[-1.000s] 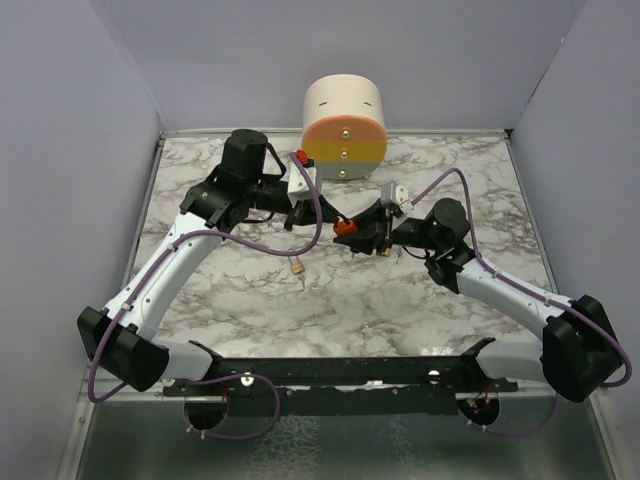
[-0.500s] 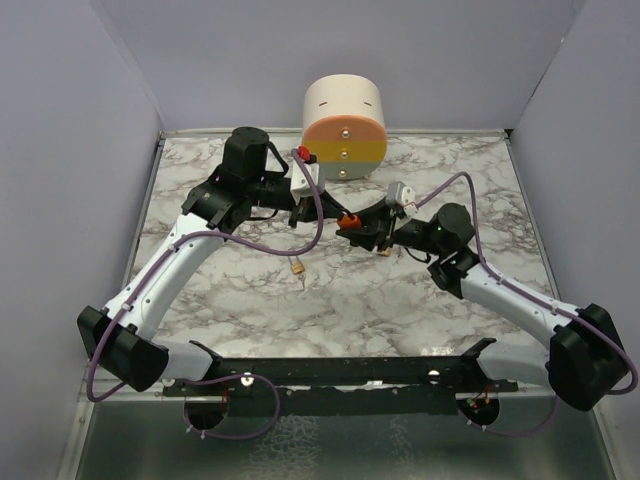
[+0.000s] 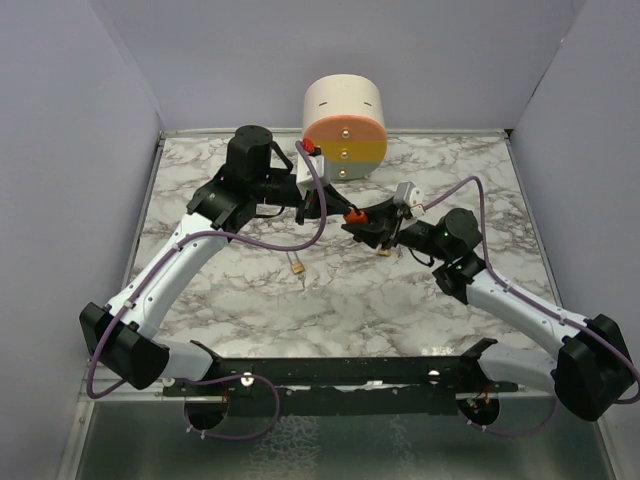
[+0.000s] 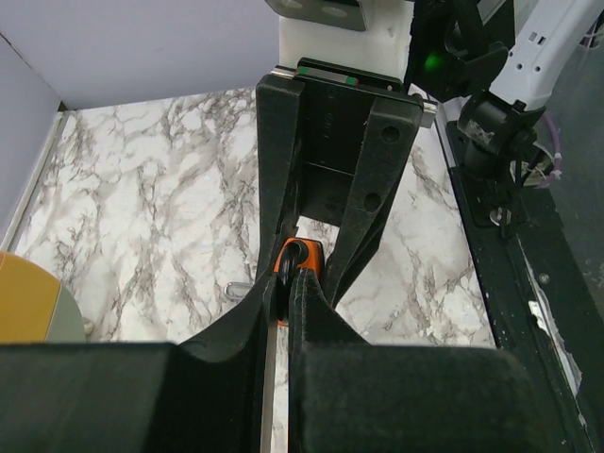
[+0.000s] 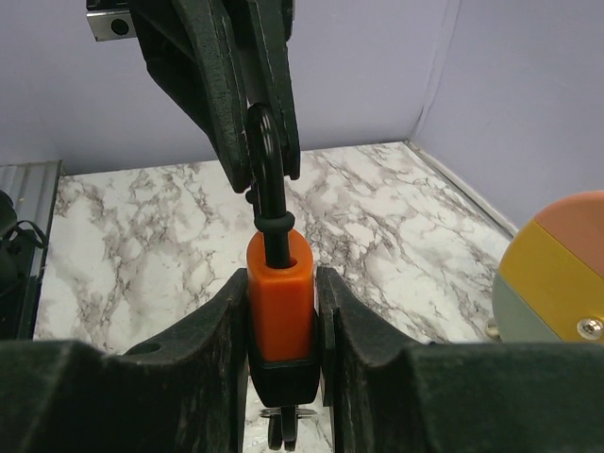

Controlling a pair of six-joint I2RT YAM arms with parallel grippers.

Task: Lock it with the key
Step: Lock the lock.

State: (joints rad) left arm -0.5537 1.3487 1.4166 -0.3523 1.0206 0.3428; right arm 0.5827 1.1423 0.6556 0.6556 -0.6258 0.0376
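1. Foreground: a padlock [image 3: 298, 266] in brass lies loose on the table [image 3: 200, 300], well apart from both grippers. I leave it be.
2. Next out, my right gripper [image 3: 358, 222] holds the orange lock [image 5: 279, 316] above the table. Its fingers are clamped on the lock's two flanks, and the lock stands upright in the right wrist view.
3. Below the lock, at the bottom edge of that view, hangs a dark bit with a silvery ring. I take it for the key [image 5: 283, 429] sitting in the keyway. The frame cuts it off, so I cannot tell how far in it is.
4. Just beyond, my left gripper [image 4: 288, 283] has its fingers pinched on the black shackle [image 5: 276, 203], right above the lock's body.
5. Over the last second the right arm has carried the lock a little away from me and to the right. The left fingers have moved along with it.
6. The lock is now braced at both ends, body in one gripper and shackle in the other. I judge the step in hand to be pressing the shackle home, then turning the key. I cannot tell whether the shackle is already seated.
7. Farthest out, the banded drum [image 3: 344, 125] stands at the back edge, apart from all this.
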